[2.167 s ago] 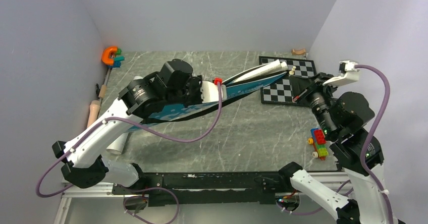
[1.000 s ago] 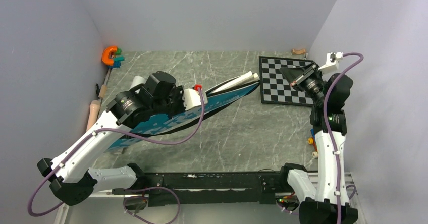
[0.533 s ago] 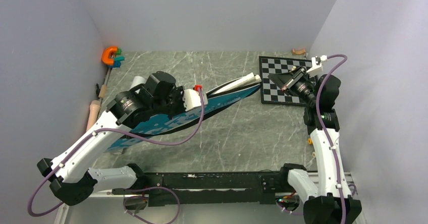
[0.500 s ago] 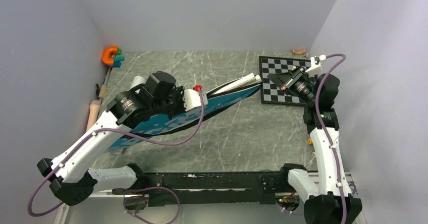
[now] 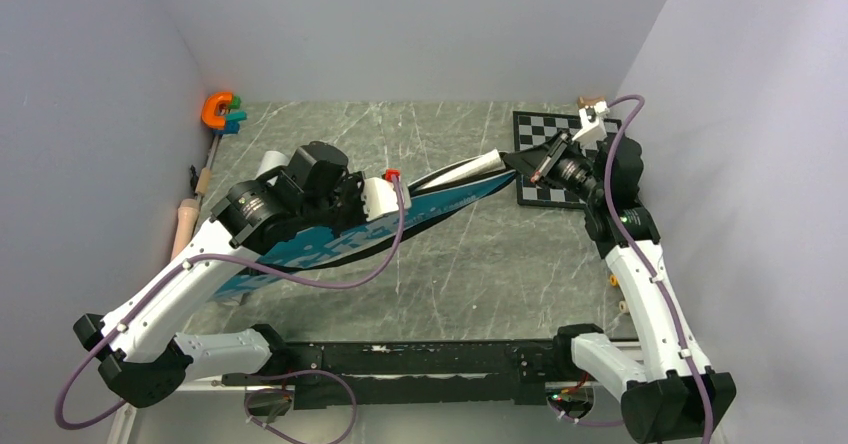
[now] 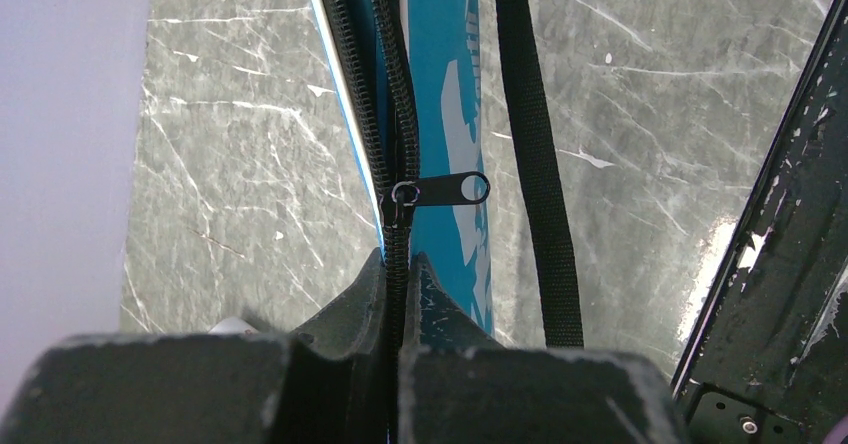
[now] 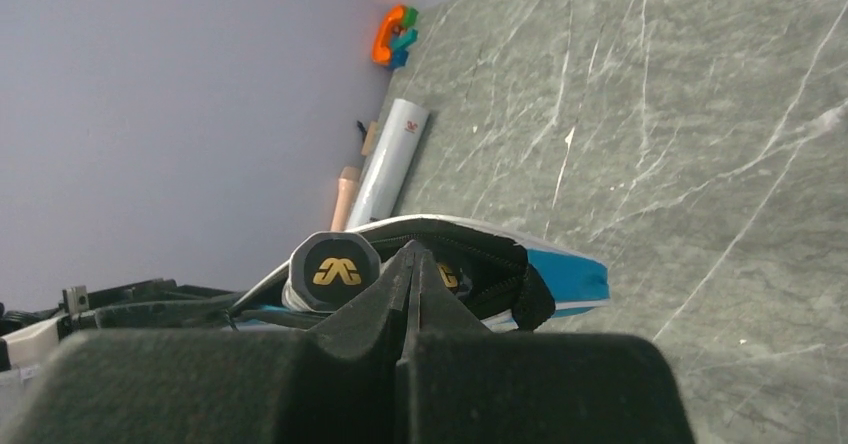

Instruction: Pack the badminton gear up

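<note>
The blue SPORT bag (image 5: pixel 440 202) lies slanted across the table, held up at its middle. My left gripper (image 6: pixel 400 259) is shut on its black zipper edge, just below the zipper pull (image 6: pixel 440 189); the black strap (image 6: pixel 535 164) runs beside it. A white racket handle (image 5: pixel 470 168) sticks out of the bag's open far end. My right gripper (image 7: pixel 410 249) is shut at that opening, with nothing seen between its jaws, right by a handle's butt cap (image 7: pixel 333 269). The white tube (image 7: pixel 390 159) lies by the left wall. No shuttlecocks show.
The chessboard (image 5: pixel 565 159) lies at the back right, just behind my right gripper (image 5: pixel 520 162). The orange clamp (image 5: pixel 218 110) sits in the back left corner. Wooden pieces (image 5: pixel 185 219) lie along the left wall. Toy bricks (image 5: pixel 615 282) lie behind the right arm.
My right gripper has swung left from over the chessboard to the bag's open end. The left arm and the bag first drew back left, then held still.
</note>
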`<state>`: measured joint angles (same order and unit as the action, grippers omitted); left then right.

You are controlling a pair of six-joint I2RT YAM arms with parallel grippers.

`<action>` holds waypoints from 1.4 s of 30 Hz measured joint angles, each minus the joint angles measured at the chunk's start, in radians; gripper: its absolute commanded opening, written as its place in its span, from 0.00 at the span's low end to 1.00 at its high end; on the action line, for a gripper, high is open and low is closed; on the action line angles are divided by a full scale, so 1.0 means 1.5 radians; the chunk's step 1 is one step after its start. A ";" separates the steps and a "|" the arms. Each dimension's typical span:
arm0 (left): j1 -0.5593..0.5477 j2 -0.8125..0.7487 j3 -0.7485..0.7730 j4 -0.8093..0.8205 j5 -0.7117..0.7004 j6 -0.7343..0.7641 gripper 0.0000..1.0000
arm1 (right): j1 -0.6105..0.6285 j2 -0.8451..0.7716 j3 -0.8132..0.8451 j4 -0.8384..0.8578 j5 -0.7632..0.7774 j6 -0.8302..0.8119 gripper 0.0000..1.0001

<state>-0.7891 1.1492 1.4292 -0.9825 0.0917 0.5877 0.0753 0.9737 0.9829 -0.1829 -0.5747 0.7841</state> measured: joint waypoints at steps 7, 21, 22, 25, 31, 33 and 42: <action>0.000 0.000 0.000 -0.010 -0.001 0.001 0.00 | 0.054 -0.003 0.000 -0.046 0.033 -0.018 0.00; 0.000 0.000 0.001 -0.001 0.009 0.002 0.00 | 0.055 -0.029 0.172 -0.264 0.229 -0.147 0.17; 0.000 0.000 0.001 -0.001 0.009 0.002 0.00 | 0.054 -0.034 0.175 -0.263 0.230 -0.148 0.15; 0.000 0.000 0.001 -0.001 0.010 0.002 0.00 | 0.054 -0.043 0.175 -0.259 0.208 -0.142 0.10; 0.000 0.000 0.001 -0.001 0.011 0.002 0.00 | 0.078 -0.032 0.148 -0.219 0.154 -0.113 0.04; 0.000 0.000 0.001 -0.001 0.011 0.002 0.00 | 0.098 -0.028 0.131 -0.211 0.147 -0.104 0.02; 0.000 0.000 0.002 -0.004 0.011 0.002 0.00 | 0.164 -0.020 0.069 -0.198 0.139 -0.081 0.00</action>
<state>-0.7887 1.1492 1.4315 -0.9890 0.1078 0.5907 0.3210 0.9440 1.0866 -0.4801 -0.3664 0.6621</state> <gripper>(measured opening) 0.050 0.014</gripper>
